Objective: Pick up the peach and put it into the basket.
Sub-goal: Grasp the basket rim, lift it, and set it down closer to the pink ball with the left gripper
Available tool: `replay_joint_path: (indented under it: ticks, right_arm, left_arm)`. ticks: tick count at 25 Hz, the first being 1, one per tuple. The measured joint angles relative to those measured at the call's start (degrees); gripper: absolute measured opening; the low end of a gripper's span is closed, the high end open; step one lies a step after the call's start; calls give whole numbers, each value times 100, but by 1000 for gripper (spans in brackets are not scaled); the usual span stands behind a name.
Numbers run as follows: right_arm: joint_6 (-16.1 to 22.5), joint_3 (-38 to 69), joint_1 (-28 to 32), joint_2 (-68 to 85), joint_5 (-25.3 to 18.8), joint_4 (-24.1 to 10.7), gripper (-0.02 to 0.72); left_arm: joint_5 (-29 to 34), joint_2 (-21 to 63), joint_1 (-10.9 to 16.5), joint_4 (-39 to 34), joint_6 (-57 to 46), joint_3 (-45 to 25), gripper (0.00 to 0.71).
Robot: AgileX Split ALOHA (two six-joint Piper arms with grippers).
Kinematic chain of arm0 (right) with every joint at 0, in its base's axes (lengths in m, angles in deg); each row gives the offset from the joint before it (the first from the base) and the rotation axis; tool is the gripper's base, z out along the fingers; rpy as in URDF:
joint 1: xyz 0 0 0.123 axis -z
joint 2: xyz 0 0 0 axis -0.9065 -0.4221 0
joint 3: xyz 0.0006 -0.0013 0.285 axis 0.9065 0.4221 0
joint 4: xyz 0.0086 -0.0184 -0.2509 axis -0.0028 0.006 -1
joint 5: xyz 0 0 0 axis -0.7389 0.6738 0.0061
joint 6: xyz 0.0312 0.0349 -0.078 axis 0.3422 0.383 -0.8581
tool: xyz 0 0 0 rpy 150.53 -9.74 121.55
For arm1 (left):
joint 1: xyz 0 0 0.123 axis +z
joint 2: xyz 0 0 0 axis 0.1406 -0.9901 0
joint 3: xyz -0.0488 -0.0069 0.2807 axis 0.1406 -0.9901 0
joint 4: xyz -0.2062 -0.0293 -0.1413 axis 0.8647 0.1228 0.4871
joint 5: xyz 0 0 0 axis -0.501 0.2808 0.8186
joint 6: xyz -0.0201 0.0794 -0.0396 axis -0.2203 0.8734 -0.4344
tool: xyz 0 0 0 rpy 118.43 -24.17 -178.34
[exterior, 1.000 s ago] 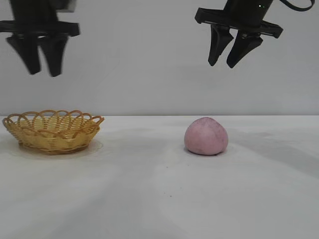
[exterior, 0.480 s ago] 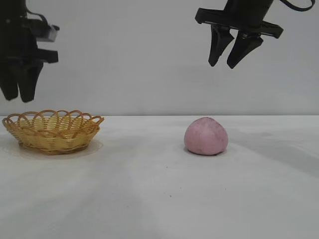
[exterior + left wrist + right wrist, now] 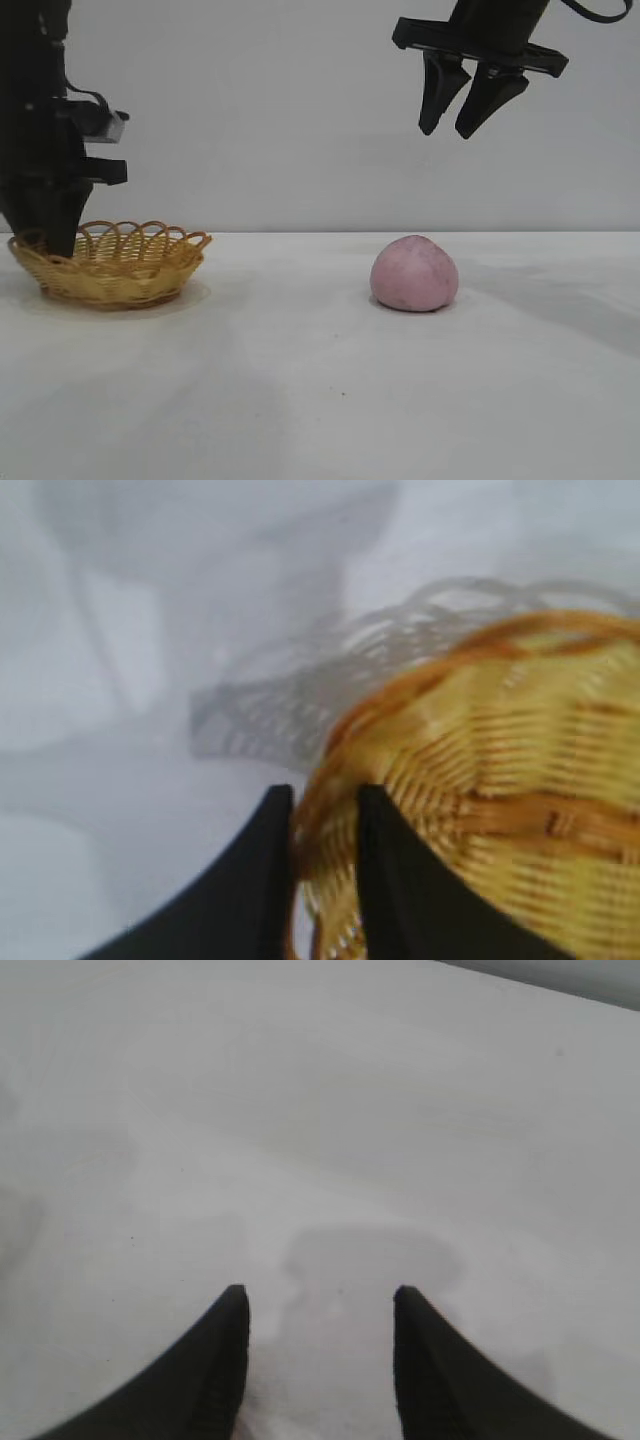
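Two end effectors, one at the basket rim, one hanging high above the peach.

Exterior view: the left end effector is down at the far-left edge of the basket, which rests on the white worktop; the peach sits on the worktop well apart to the right, with the right end effector high above it, fingers spread. Left wrist view: the narrow-set fingers straddle the basket's looped rim, one outside, one inside. Right wrist view: the right end effector is parted wide over bare worktop.
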Motion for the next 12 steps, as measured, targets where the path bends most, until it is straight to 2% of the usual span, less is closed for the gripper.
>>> replay_joint_path:
  ticks: [3, 5, 6, 10, 12]
  right_arm:
    - [0, 0, 0, 0, 0, 0, 329]
    - [0, 0, 0, 0, -12, 0, 329]
    - [0, 0, 0, 0, -22, 0, 329]
    - [0, 0, 0, 0, -89, 0, 329]
    - [0, 0, 0, 0, -101, 0, 329]
  left_arm:
    - [-34, 61, 0, 717, -185, -140, 75]
    - [-200, 191, 0, 1244, -249, -507, 0]
    - [-380, 300, -44, 1392, -270, -720, 0]
    - [-1344, 882, -397, 1746, -545, -1893, 0]
    - [-1632, 1122, -588, 2008, -530, -2412, 0]
